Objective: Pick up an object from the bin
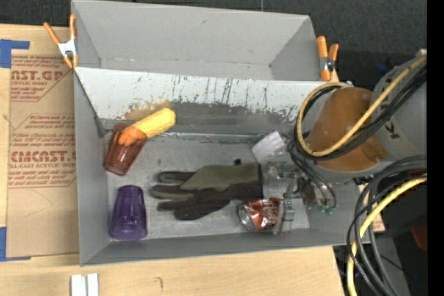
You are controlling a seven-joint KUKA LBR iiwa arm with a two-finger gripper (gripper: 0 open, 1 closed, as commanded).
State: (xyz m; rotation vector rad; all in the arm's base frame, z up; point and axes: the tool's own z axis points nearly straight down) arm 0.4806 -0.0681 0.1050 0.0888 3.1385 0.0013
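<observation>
Claw [284, 199]: low in the bin's near right corner, under the arm's orange wrist cover and cable loops. Those parts sit across it, so you cannot tell whether it is wide or narrow, and nothing can be seen held in it.

Just beside it, on the side toward the near wall: a crushed red and silver drink can [260, 213], on its side on the floor and touching or nearly touching the claw's tip. Judge this the likeliest pick; you cannot confirm any contact.

Next out: a dark olive and brown fabric glove [208, 190], limp, cuff toward the claw, tips pointing away from the arm. The cuff lies just beside the can, so closing there could catch both.

Toward the far wall from the claw: a small white crumpled piece [269, 145], close against the cable loops. What it is made of you cannot tell.

Well apart, at the bin's opposite end:
- translucent purple plastic cup [127, 213], on its side in the near corner;
- translucent reddish-brown plastic cup [121, 151], tipped over, mouth toward the sloped wall;
- yellow corn-cob-shaped toy [154, 123], one end at that cup's mouth.

These look to have come to rest against the sloped walls of the grey metal bin [194, 38].

Task stage, by judgement: at the grasp, no lift.
</observation>
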